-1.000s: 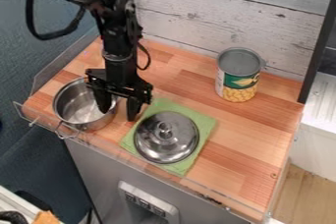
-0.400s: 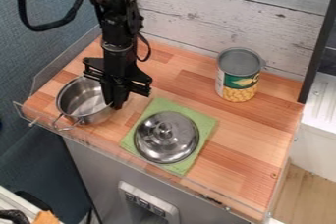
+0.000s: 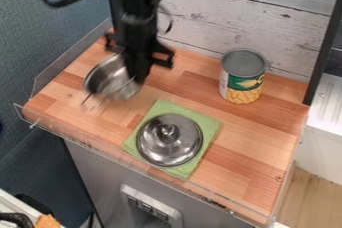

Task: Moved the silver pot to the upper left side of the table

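Note:
My gripper (image 3: 138, 74) hangs over the upper left part of the wooden table (image 3: 250, 137), shut on the right wall of the silver pot (image 3: 107, 79). The pot looks tilted and blurred, its open top facing up and its wire handle pointing toward the lower left. Part of the pot's right rim is hidden behind the fingers. Whether its base touches the table, I cannot tell.
A metal lid (image 3: 169, 140) lies on a green cloth (image 3: 208, 125) near the middle front. At the back right stands a can of corn (image 3: 242, 76). Clear low guards edge the table's left and front, and a plank wall (image 3: 234, 9) rises behind.
The gripper's fingers, apart at first, have closed on the pot's right wall. Gripper and pot have since moved up and to the right in the view, and the pot has tilted.

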